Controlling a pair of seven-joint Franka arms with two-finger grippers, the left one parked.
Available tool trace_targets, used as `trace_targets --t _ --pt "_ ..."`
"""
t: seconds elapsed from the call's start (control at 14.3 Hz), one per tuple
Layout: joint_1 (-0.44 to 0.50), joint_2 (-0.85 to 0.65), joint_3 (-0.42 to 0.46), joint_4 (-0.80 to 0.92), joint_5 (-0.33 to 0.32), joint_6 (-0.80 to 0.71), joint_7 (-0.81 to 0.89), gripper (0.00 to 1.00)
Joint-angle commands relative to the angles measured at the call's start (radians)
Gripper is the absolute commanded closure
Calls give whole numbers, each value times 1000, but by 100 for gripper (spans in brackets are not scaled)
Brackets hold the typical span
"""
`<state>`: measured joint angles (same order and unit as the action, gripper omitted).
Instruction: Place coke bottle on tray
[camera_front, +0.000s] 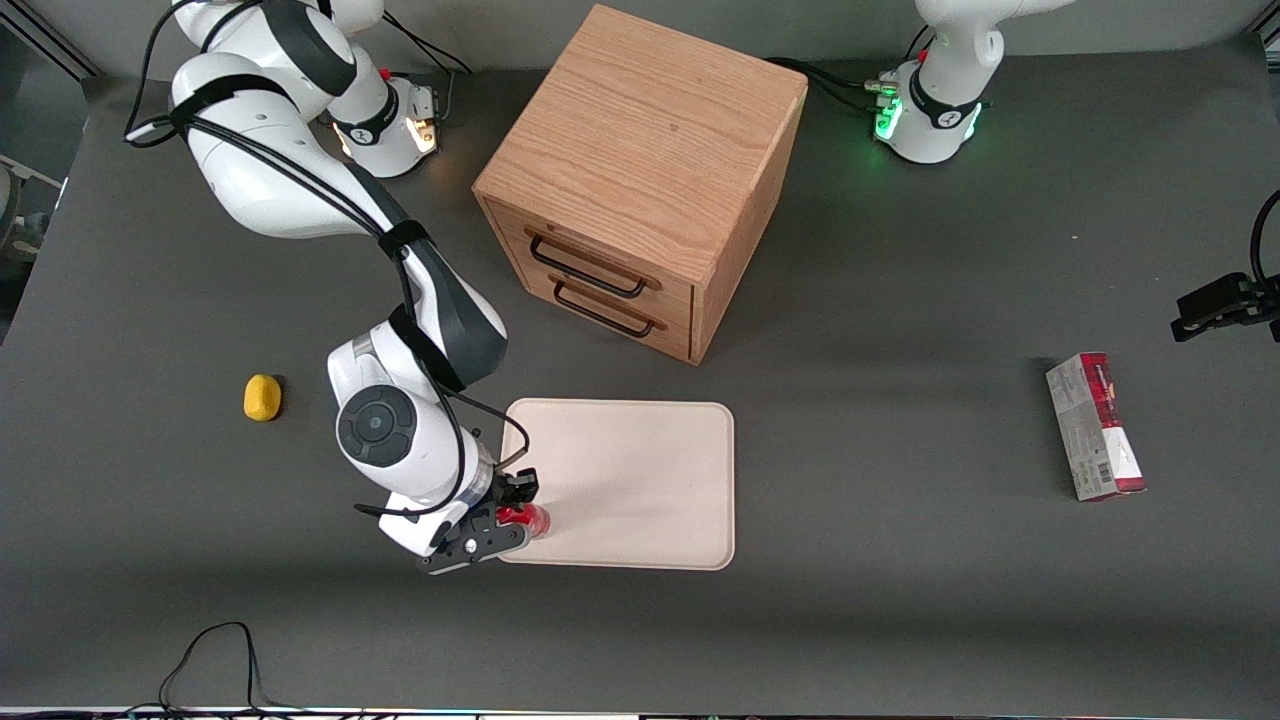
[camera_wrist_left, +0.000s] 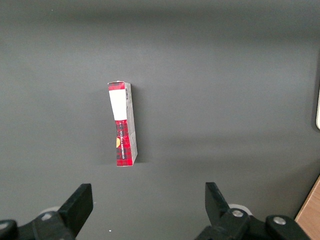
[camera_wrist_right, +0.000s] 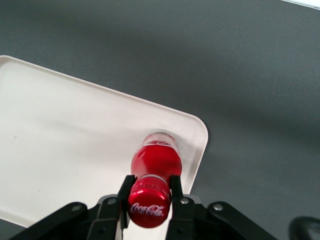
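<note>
The cabinet (camera_front: 640, 180) stands farther from the front camera than the tray (camera_front: 640, 470), well clear of the work; the tray lies flat on the table (camera_front: 900, 600); the gripper (camera_front: 512, 510) hangs over the tray's corner nearest the working arm, its fingers (camera_wrist_right: 175, 187) clamped on the neck of the coke bottle (camera_wrist_right: 155, 162), just under the cap; the bottle's base sits close to the rim there; let go now, it should stay standing on the tray.
</note>
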<state>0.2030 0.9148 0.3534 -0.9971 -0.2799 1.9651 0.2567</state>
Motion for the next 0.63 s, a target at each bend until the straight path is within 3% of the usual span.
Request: trace_targets --t 0.0,0.42,0.56 --pt "-14 -20 10 -32 -24 53 9 0" --pt "-27 -78 10 -29 -5 46 13 0" --pt "-53 -137 1 -31 85 -6 19 0"
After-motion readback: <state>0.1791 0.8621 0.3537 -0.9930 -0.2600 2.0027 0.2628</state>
